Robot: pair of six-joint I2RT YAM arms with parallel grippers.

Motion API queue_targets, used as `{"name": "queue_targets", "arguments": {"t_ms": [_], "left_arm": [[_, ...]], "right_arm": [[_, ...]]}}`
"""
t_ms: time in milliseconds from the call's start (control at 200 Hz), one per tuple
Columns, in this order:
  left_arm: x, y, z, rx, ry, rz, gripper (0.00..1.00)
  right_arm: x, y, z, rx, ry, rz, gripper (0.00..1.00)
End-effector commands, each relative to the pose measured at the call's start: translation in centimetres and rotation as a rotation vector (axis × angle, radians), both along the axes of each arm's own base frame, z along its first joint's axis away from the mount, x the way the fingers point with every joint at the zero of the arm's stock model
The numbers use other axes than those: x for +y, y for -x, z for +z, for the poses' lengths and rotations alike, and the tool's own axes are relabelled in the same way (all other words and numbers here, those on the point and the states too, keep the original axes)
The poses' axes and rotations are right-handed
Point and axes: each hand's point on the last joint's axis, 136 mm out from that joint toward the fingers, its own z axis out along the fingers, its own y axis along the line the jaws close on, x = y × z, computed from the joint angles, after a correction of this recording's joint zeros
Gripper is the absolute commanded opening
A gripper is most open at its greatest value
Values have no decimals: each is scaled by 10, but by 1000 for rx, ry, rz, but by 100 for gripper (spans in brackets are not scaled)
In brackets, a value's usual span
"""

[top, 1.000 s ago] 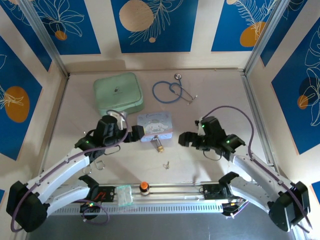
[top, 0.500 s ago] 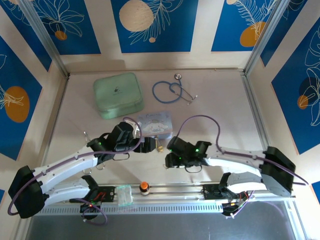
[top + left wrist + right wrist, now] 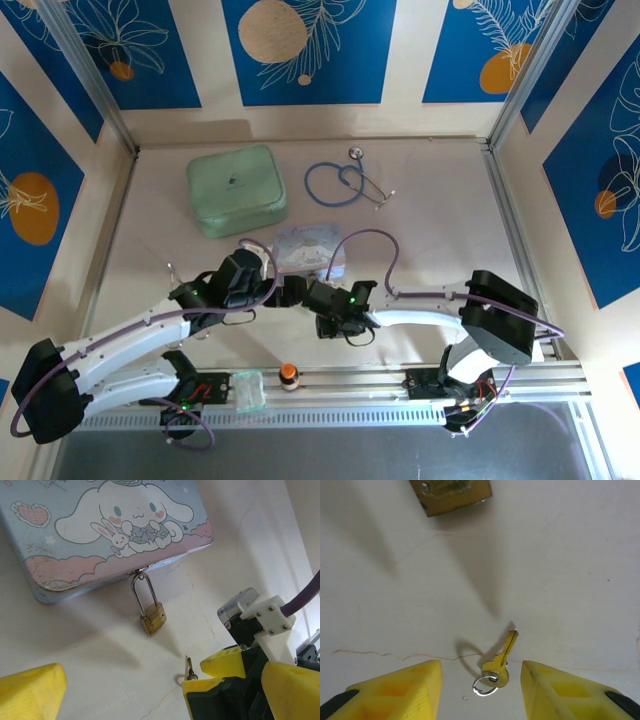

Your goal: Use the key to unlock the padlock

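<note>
The lock is not open yet. One padlock (image 3: 152, 619) is shut, hooked on one cartoon tin (image 3: 100, 540) near the middle of the desk (image 3: 240, 555). One key (image 3: 501, 664) lies just beside it, toward the near edge. The right gripper (image 3: 481, 680) is open around the key, not touching. The left gripper (image 3: 162, 680) is wide open, empty. Grabbing, poking in and turning are left.

Mint green case (image 3: 236, 190) back left on counter (image 3: 440, 200), blue stethoscope (image 3: 345, 183) beside it, cartoon tin (image 3: 305, 243) mid-counter, orange-capped bottle (image 3: 289, 375) at near edge.
</note>
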Motion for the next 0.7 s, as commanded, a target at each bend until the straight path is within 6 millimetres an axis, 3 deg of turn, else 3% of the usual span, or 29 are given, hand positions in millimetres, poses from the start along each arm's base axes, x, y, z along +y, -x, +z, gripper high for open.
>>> {"name": "queue_targets", "arguments": {"t_ms": [0, 385, 695], "left_arm": [[3, 1, -3, 6, 4, 21, 99], [1, 1, -7, 15, 26, 30, 99], [1, 0, -12, 23, 30, 46, 99]], "right_arm": [[-9, -1, -1, -17, 67, -37, 45], [-7, 15, -19, 26, 117, -19, 35], [-6, 14, -24, 27, 82, -21, 25]]}}
